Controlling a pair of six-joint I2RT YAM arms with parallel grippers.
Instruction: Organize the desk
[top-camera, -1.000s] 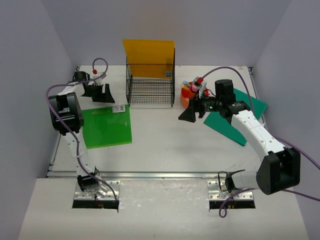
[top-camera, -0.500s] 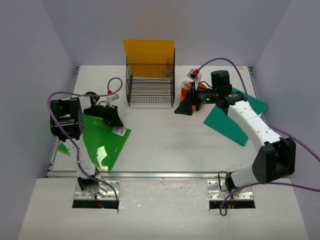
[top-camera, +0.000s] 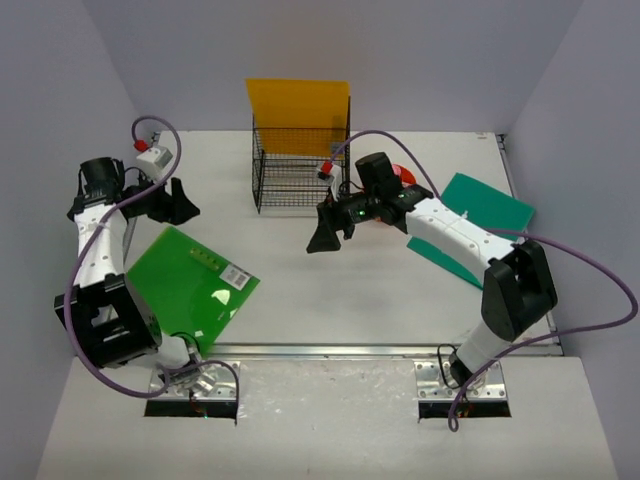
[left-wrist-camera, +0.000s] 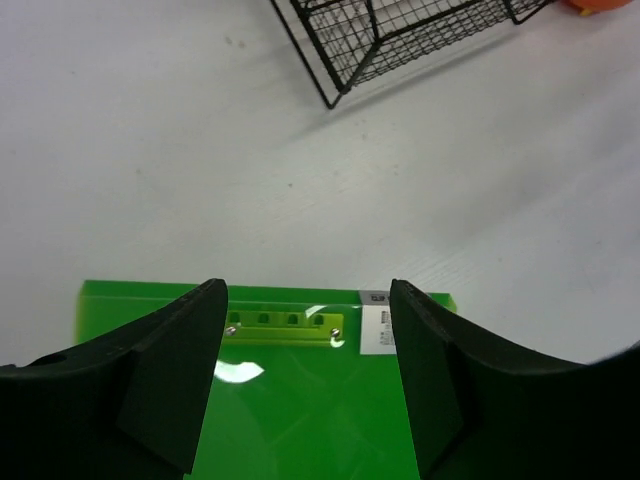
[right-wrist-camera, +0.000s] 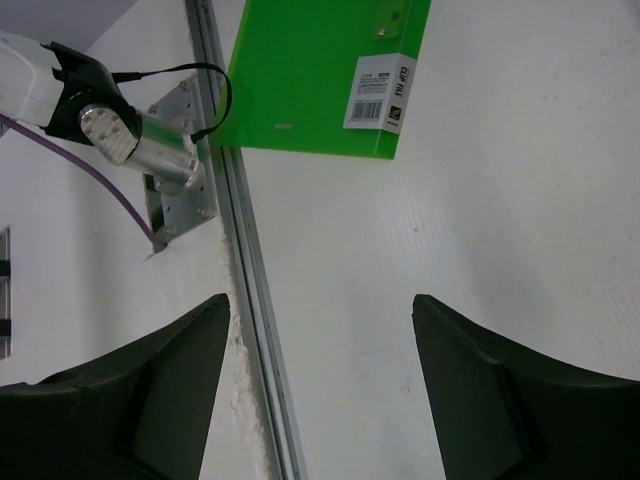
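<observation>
Left gripper (top-camera: 182, 203) hangs at the upper left of the overhead view, jaws spread with nothing between them. Through my left wrist camera I look down between its fingers (left-wrist-camera: 170, 380) at the far edge of the green folder (left-wrist-camera: 300, 410), where a white barcode label (left-wrist-camera: 375, 332) sits beside a small clip strip. That folder lies flat and askew at the lower left of the tabletop (top-camera: 330, 300), one corner close to the silver rail (top-camera: 330, 350) along the bottom edge.

My right gripper (top-camera: 325, 238) hangs near the middle of the overhead view, just below the black wire rack (top-camera: 298, 165), also spread wide and holding nothing. Its wrist camera shows bare white surface and the rail under it, with the green folder at the top of that frame.

The tabletop fills the centre of the overhead view. A yellow folder (top-camera: 297, 105) stands in the rack, and a teal folder (top-camera: 490, 205) lies at the right.
</observation>
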